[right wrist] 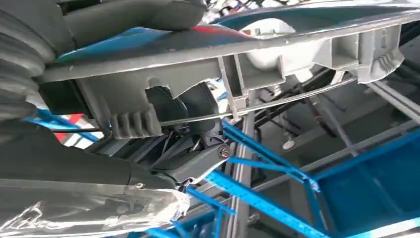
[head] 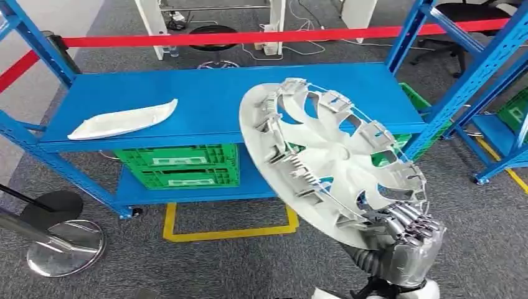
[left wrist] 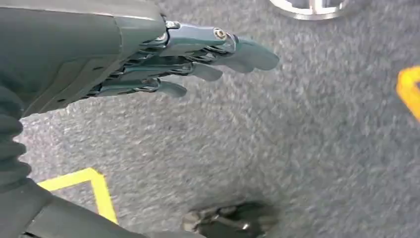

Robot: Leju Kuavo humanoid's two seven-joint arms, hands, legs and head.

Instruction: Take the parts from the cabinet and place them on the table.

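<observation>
I've got the right hand [head: 408,240] low at the right of the head view, fingers wrapped over the rim of a large round pale-grey plastic wheel cover [head: 330,159], and it's gripping firmly; in the right wrist view the thumb lies along one face of the rim [right wrist: 208,54] with the darker fingers [right wrist: 193,163] on the other. The cover is held up in the air in front of the blue metal bench [head: 205,99], tilted, its ribbed inner side with clips and wire ring facing me, its upper edge leaning away toward the bench top, its lower edge at my hand. A long white curved plastic trim piece [head: 124,119] lies flat on the left part of the bench, long axis running left to right, well apart from the cover, with bare blue surface between them. Green plastic crates [head: 180,165] sit on the lower shelf. A blue rack upright [head: 461,93] stands close to the cover's right edge. The left hand [left wrist: 188,59] hangs over grey carpet, fingers extended together, holding nothing.
</observation>
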